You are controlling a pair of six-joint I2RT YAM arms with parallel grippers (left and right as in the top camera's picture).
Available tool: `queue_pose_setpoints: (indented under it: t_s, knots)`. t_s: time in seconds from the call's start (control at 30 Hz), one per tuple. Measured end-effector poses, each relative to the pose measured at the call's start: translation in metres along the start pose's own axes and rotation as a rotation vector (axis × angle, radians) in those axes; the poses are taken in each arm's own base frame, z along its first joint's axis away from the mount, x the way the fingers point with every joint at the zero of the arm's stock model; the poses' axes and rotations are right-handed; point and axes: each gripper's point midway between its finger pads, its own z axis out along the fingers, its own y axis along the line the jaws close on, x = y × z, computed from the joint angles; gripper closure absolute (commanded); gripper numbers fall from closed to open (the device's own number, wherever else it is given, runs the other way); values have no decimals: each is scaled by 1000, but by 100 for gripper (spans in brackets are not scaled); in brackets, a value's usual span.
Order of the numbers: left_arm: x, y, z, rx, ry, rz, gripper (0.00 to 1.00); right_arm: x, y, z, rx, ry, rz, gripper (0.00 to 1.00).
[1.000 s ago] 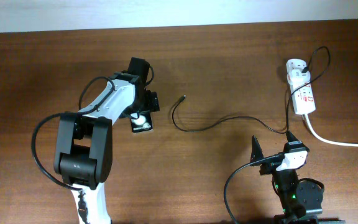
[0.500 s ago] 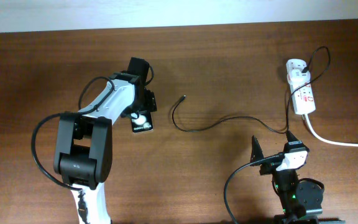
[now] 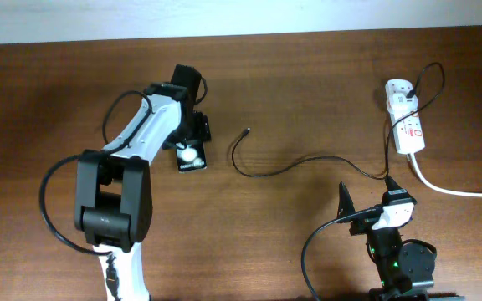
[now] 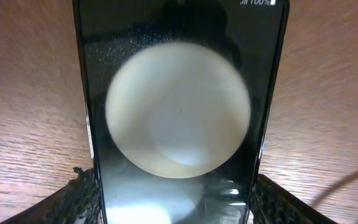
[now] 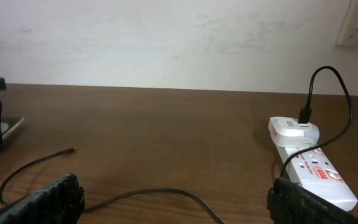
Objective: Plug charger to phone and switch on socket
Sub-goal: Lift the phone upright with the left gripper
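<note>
Your left gripper (image 3: 192,138) pinches the phone (image 4: 179,112) by its long edges. Your right gripper (image 5: 179,208) hangs spread wide. The table (image 3: 308,75) is dark brown wood, with a pale wall (image 5: 166,37) behind. The phone's far half hides under the gripper. Its long axis runs 12 to 6. The charger (image 3: 247,132) lies at its 3 o'clock, tip pointing to 1. The socket (image 3: 408,125) lies much farther toward 3.

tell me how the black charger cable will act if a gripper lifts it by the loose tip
Probably floppy: the charger cable lies in loose curves, so it would likely sag and trail. It looks thin, so likely light. Its far end seems plugged into the adapter on the socket, so a long pull may tug that.
</note>
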Motion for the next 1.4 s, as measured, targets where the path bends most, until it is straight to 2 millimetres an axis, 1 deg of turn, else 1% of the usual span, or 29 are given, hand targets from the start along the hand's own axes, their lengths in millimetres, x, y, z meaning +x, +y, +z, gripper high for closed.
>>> queue_pose_setpoints:
  t_s: [0.07,0.1,0.33,0.43,0.53,0.63,0.7,0.83,0.93,1.03,1.07,1.1,1.2,1.3,1.37,1.4]
  knots:
    - [-9,-3,-8,10,-23,-2,26,0,0,0,0,0,0,1]
    - [-10,-4,-10,11,-25,-2,26,0,0,0,0,0,0,1]
    - [-7,-3,-10,9,-11,-1,27,0,0,0,0,0,0,1]
    - [-2,-7,-10,32,12,0,27,0,0,0,0,0,0,1]
    - [5,-15,-11,86,46,-1,27,0,0,0,0,0,0,1]
    - [15,-24,-13,139,100,-1,28,0,0,0,0,0,0,1]
    - [16,-27,-20,157,115,-2,30,0,0,0,0,0,1,1]
    - [6,-35,-39,192,100,-1,32,0,0,0,0,0,1,1]
    - [0,-42,-53,224,90,0,36,0,0,0,0,0,0,1]
    - [-3,-44,-58,235,81,1,37,0,0,0,0,0,0,1]
    - [-3,-44,-59,235,79,1,40,0,0,0,0,0,0,1]
    - [-4,-44,-58,234,76,1,50,0,0,0,0,0,1,1]
    - [-8,-44,-58,230,61,-2,60,0,0,0,0,0,1,1]
    - [-8,-43,-58,227,59,-22,74,0,0,0,0,0,1,1]
    - [-8,-43,-58,227,60,-29,89,0,0,0,0,0,0,1]
    - [-8,-43,-58,227,60,-29,92,0,0,0,0,0,1,1]
